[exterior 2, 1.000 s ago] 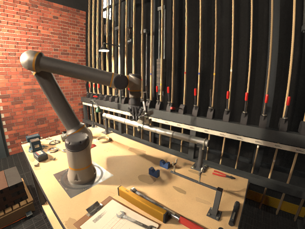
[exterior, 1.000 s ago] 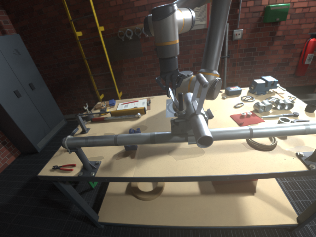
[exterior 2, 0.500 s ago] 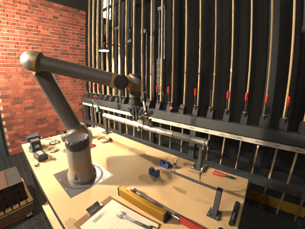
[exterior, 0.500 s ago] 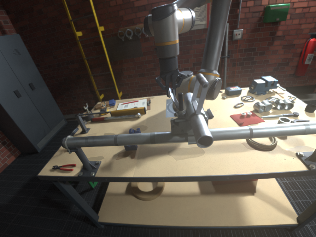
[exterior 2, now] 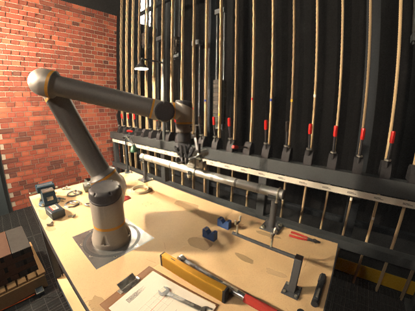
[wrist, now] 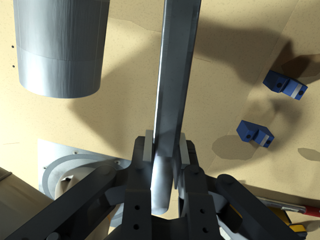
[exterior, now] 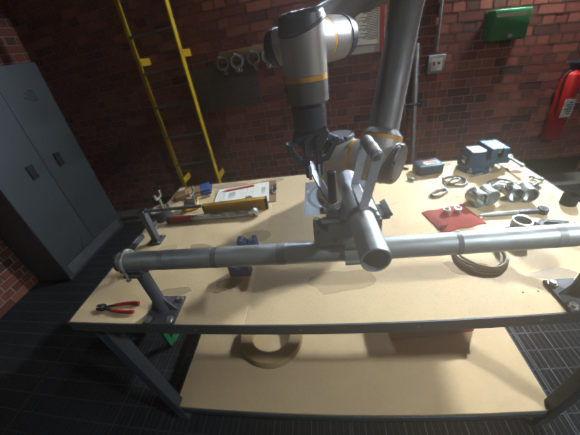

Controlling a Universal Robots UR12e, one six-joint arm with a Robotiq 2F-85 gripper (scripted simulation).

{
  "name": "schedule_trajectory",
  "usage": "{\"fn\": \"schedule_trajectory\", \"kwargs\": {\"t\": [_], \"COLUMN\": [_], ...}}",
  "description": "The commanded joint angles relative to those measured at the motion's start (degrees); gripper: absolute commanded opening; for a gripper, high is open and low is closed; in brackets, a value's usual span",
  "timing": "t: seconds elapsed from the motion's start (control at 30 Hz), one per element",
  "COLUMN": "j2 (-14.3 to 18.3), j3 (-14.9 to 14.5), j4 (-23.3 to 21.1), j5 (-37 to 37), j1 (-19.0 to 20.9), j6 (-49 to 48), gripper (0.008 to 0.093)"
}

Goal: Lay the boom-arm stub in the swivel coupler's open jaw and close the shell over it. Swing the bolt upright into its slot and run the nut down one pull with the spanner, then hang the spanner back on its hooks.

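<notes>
My gripper hangs just behind and above the swivel coupler on the long horizontal pipe. The spanner is held by its handle in the closed fingers and slopes down toward the upright bolt at the coupler. The boom-arm stub lies in the coupler, with its open end pointing toward the near bench edge. The coupler's shell is closed over the stub. The nut is hidden from view.
The long pipe crosses the bench on two stands. Two blue V-blocks sit on the bench left of the coupler. A spirit level, red pliers, loose fittings and a vise lie about.
</notes>
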Motion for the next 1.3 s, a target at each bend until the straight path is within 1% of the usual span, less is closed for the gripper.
{"fn": "schedule_trajectory", "kwargs": {"t": [0.0,0.63,1.27], "j2": [0.0,0.2,0.2], "j3": [-0.1,-0.3,-0.3], "j4": [0.0,-0.1,-0.1], "j5": [0.0,0.0,0.1], "j1": [0.0,-0.5,-0.5], "j6": [0.0,-2.2,-2.4], "gripper": [0.0080,0.0080,0.0080]}}
